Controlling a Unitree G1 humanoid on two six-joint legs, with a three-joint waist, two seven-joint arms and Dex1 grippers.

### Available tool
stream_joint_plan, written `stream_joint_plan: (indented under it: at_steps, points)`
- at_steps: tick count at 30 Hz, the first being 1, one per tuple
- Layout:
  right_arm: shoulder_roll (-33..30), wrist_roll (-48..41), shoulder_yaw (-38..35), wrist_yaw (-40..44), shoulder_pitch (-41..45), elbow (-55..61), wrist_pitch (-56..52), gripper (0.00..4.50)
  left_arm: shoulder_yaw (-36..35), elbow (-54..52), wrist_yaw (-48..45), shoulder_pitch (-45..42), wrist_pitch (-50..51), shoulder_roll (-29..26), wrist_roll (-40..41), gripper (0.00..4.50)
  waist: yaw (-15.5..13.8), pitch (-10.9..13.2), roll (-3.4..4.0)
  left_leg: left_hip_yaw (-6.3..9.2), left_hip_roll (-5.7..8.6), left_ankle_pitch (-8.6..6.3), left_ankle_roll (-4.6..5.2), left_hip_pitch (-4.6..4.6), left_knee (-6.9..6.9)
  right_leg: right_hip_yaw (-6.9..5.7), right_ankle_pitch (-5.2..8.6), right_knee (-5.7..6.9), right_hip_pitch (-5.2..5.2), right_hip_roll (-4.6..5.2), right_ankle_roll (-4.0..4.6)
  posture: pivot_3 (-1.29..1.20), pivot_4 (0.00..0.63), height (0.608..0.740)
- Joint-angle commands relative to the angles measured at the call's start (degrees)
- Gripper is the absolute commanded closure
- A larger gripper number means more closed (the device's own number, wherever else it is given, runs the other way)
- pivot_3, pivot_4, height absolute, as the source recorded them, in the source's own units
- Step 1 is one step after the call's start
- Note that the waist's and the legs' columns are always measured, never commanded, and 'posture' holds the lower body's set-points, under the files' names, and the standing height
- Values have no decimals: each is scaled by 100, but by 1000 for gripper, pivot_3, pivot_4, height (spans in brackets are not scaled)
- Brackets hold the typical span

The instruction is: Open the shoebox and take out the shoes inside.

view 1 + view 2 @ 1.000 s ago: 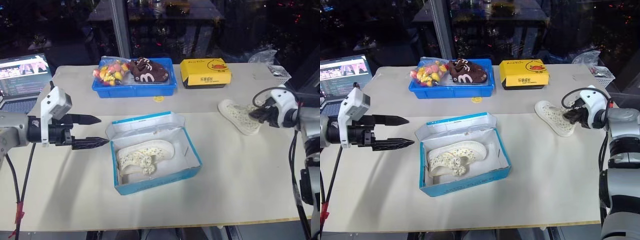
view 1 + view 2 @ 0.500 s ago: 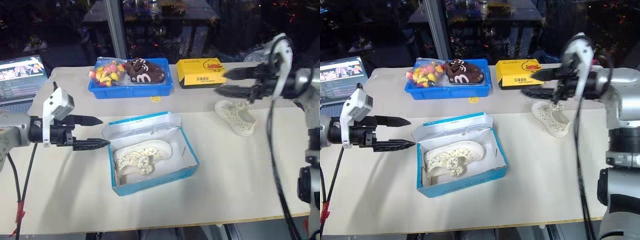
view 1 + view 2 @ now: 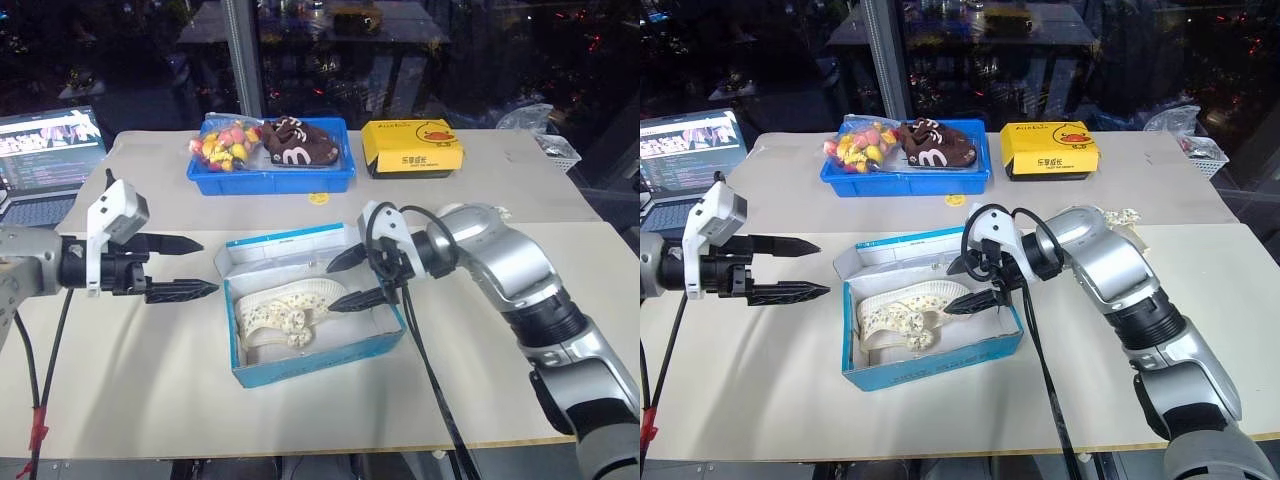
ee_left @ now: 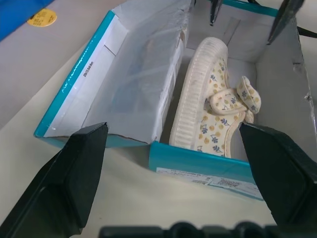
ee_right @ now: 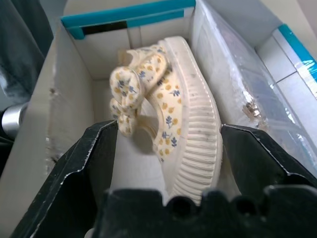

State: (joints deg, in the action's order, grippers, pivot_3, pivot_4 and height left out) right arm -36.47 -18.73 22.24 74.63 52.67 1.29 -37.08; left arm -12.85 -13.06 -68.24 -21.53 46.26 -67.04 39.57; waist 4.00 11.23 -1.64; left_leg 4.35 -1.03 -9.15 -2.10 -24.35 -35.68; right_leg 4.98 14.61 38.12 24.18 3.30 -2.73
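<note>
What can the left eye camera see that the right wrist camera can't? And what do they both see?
Left eye view, not the right wrist view: the laptop, the blue tray holding the brown shoe, the yellow box and the open left gripper.

Right wrist view, not the left eye view: close detail of the shoe, with its tiny flower print and the ridges along its sole.

Both: that shoe lying in the open shoebox, with the open right gripper pointing at it.

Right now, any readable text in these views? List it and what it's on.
"m": white letter on the brown shoe in the blue tray.
Yellow box: black print beside a duck picture, too small to read.
Shoebox: side labels, unreadable.
Laptop screen: unreadable.
</note>
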Motion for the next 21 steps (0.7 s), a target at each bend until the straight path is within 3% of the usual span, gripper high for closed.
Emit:
stream_joint_plan:
  at_steps: [1, 17, 21]
  points:
    - [29, 292, 101, 34, 155, -226, 199, 595, -362, -165, 40, 65, -18, -85, 49, 0, 0, 0, 0, 0, 0, 0, 0, 0, 0, 0, -1, 0, 0, 0, 2, 0, 150, 740]
    - [336, 917, 437, -61, -61, -369, 215, 595, -403, -197, 112, 162, -65, -67, 38, 0, 14, -1, -1, 0, -2, 0, 0, 4, 0, -1, -2, 2, -2, -2, 3, 0, 150, 740]
    - [458, 872, 300, -165, -9, -439, 77, 1677, -392, -176, 98, 148, -78, -74, 34, 0, 27, -1, -2, 0, -2, 0, 0, 5, 1, -1, -2, 2, -2, -3, 3, 0, 150, 740]
